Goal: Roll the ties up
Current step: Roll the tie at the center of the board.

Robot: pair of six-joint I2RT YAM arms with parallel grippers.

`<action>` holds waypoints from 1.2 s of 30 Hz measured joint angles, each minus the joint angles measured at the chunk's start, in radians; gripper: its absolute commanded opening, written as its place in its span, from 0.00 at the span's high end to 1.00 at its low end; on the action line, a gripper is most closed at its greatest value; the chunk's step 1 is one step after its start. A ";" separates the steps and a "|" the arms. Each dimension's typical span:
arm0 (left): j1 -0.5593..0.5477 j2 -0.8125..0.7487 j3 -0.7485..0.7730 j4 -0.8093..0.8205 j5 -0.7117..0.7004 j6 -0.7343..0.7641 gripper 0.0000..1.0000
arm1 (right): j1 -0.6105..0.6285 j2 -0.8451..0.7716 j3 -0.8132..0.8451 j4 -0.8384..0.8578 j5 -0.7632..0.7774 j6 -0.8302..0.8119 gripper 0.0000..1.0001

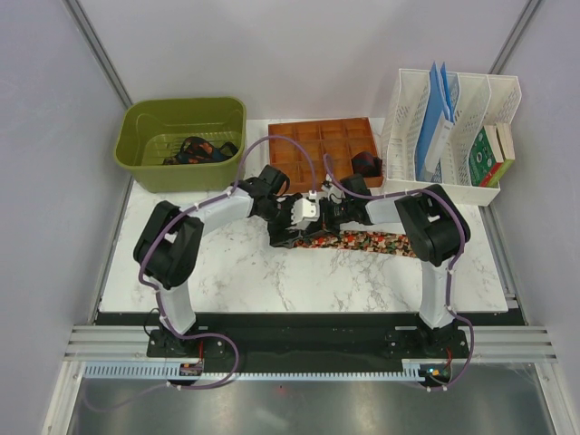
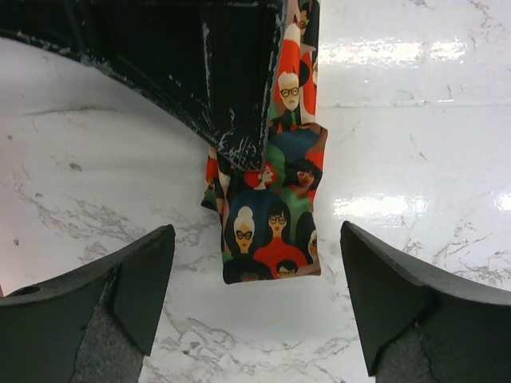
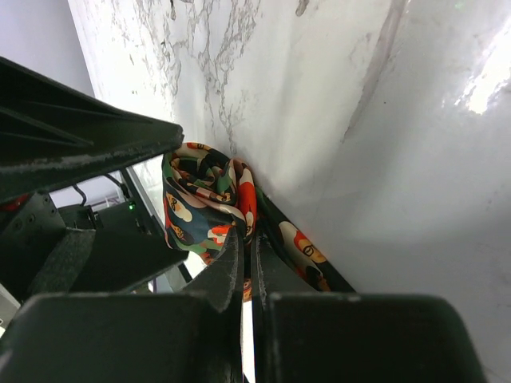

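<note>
Two grippers meet at the face-printed fabric tie (image 2: 270,227), near the brown wooden compartment tray (image 1: 313,145): right gripper (image 3: 246,267) clamped on its fold, left gripper (image 2: 255,299) spread astride its likely soft, slippery free end

Open marble tabletop (image 1: 272,281) up front; bin (image 1: 181,170), tray (image 1: 308,145) and rack (image 1: 401,127) block the back

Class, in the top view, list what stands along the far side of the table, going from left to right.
green tub → wooden compartment tray → white file rack
</note>
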 measured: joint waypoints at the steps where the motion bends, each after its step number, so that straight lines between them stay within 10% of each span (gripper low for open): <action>1: -0.005 0.001 0.000 0.005 0.000 0.000 0.08 | 0.000 0.000 -0.001 0.002 0.000 0.001 1.00; 10: -0.068 0.072 0.003 0.052 -0.032 0.003 0.23 | 0.000 0.000 -0.027 0.056 -0.001 0.047 1.00; 16: -0.078 0.076 0.009 0.063 -0.058 0.004 0.50 | 0.008 0.000 -0.044 0.097 0.003 0.086 0.99; 25: -0.087 0.076 0.013 0.062 -0.085 0.006 0.66 | 0.013 -0.015 -0.058 0.118 0.003 0.116 0.57; 36: -0.088 0.075 0.013 0.066 -0.086 0.006 0.69 | -0.007 -0.051 -0.058 0.053 -0.011 0.101 0.47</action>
